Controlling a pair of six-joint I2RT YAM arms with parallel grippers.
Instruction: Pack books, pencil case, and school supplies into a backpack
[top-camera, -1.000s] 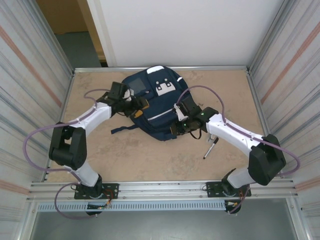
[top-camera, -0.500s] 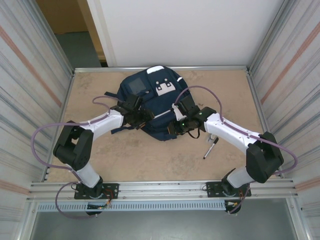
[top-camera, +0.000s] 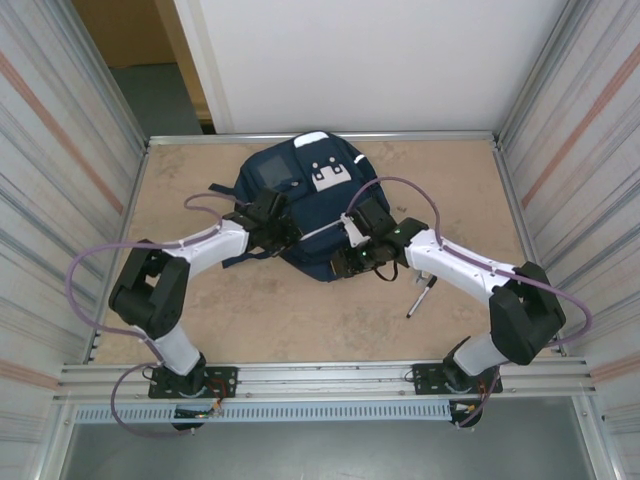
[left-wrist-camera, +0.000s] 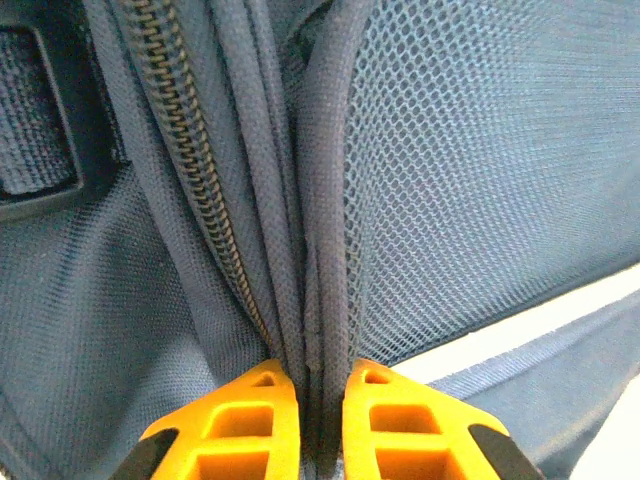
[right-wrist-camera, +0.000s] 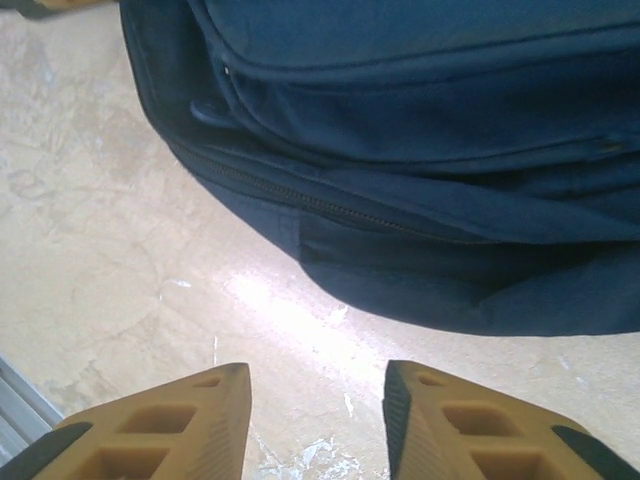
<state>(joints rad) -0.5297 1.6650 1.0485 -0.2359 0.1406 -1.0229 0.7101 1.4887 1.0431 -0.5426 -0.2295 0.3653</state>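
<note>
The left claw (left-wrist-camera: 320, 388) clamps a seam of the backpack (left-wrist-camera: 470, 150) — the right claw (right-wrist-camera: 316, 400) stands apart.

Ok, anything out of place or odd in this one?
Only the black marker pen: it lies loose on the table, right of the backpack beside the right arm, not packed. The left gripper pinches a backpack seam by the zip; the right gripper is open over the table. Nothing looks spilled or torn.

The backpack (top-camera: 305, 205) fills the table's (top-camera: 250, 320) far middle, leaving bare board in front apart from the marker (top-camera: 421, 297).
</note>
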